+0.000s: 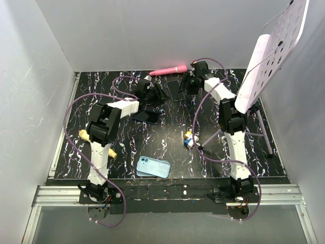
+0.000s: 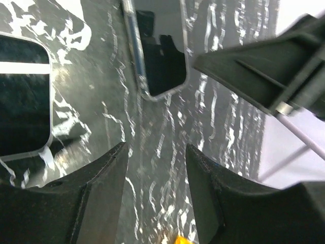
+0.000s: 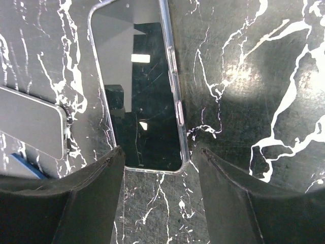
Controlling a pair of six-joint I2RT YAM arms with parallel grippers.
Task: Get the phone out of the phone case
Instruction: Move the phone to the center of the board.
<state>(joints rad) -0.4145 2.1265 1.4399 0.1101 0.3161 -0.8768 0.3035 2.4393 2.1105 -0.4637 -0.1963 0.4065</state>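
A black phone in a clear case [image 1: 175,89] lies flat at the back middle of the marble table. In the right wrist view the cased phone [image 3: 139,86] lies screen up, its near end between the open fingers of my right gripper [image 3: 157,150], which touch nothing. In the left wrist view the same phone [image 2: 157,46] lies ahead of my open, empty left gripper [image 2: 155,147]. In the top view my left gripper [image 1: 152,94] is just left of the phone and my right gripper [image 1: 189,84] just right of it.
A second dark phone [image 1: 147,117] lies near the left gripper and shows in both wrist views [image 2: 23,96] [image 3: 30,122]. A light blue case [image 1: 153,166] lies near the front. A pink object [image 1: 170,69], a small toy figure [image 1: 190,138] and a stand with a white perforated panel [image 1: 274,51] are also there.
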